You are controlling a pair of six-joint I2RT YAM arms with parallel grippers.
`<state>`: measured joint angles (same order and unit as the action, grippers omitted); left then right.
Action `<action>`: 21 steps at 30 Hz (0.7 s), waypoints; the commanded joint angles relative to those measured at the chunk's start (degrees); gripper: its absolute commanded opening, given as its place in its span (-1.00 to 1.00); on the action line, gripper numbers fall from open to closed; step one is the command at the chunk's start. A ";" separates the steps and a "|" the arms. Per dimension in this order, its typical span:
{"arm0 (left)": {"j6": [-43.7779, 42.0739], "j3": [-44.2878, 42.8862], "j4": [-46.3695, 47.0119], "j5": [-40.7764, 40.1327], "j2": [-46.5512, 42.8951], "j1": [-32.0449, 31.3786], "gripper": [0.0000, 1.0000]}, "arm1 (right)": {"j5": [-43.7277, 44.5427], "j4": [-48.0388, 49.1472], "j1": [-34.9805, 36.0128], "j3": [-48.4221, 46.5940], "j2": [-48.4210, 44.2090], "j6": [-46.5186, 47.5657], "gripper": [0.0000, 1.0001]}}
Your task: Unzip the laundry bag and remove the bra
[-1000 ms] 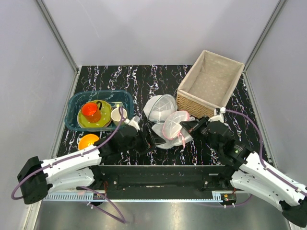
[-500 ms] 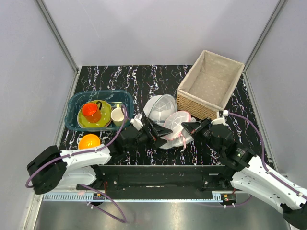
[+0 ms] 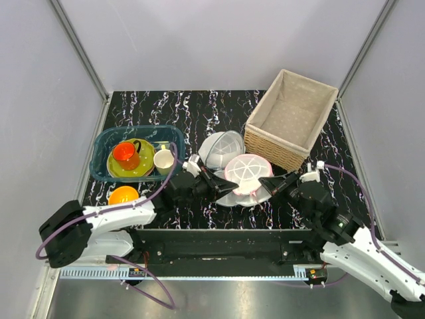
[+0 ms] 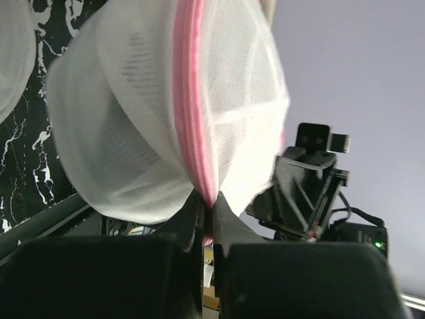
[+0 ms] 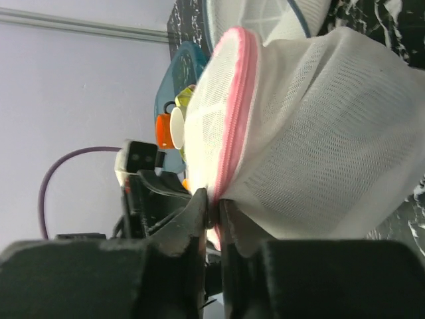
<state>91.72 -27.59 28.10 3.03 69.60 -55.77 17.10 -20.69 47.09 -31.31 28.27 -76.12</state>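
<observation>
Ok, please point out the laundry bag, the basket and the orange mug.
laundry bag [image 3: 246,173]: top view, on its white mesh dome.
basket [image 3: 269,147]: top view, on its woven front wall.
orange mug [image 3: 125,155]: top view, on its body.

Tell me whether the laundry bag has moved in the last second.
Yes. The laundry bag has turned from on edge to dome-up and edged slightly toward the wicker basket.

Top external view: fixed high, behind the arm bases at the frame's lower edge, looking down over the whole table [image 3: 199,106].

Left wrist view: very close, sighting along its own fingers [image 4: 229,229] at the laundry bag [image 4: 166,113]. The right arm [image 4: 309,179] shows lower right.

Right wrist view: equally close, facing the opposite way. The left arm [image 5: 143,179] shows lower left.

All three views share the bag.
</observation>
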 commanded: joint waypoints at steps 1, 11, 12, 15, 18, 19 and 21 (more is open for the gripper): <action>-5.93 -7.02 -12.61 -5.66 -6.48 0.40 -1.00 | 0.65 -9.86 0.11 -0.33 -6.64 3.85 -0.33; -12.62 -15.81 -27.21 -9.09 -7.29 0.48 -1.00 | -6.81 -26.60 0.19 -12.81 0.98 20.56 0.04; -12.88 -16.17 -27.48 -9.00 -6.51 0.48 -1.00 | -9.00 -25.55 0.19 -13.16 3.00 21.44 0.02; -12.45 -16.35 -27.74 -9.09 -6.15 0.48 -1.00 | -12.00 -18.97 0.19 -12.11 6.52 23.91 -0.04; -12.27 -16.61 -27.92 -9.35 -6.41 0.48 -1.00 | -15.08 -14.91 0.19 -11.85 10.82 25.93 -0.05; -12.53 -16.79 -27.92 -9.44 -6.76 0.48 -1.00 | -16.13 -12.91 0.19 -11.50 11.54 26.54 -0.05; -12.97 -17.05 -29.23 -9.53 -7.02 0.48 -1.00 | -18.49 -10.35 0.19 -10.01 12.59 26.90 -0.01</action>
<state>80.34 -41.30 -1.28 -4.82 63.29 -55.44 4.71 -38.83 47.13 -42.76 38.57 -53.43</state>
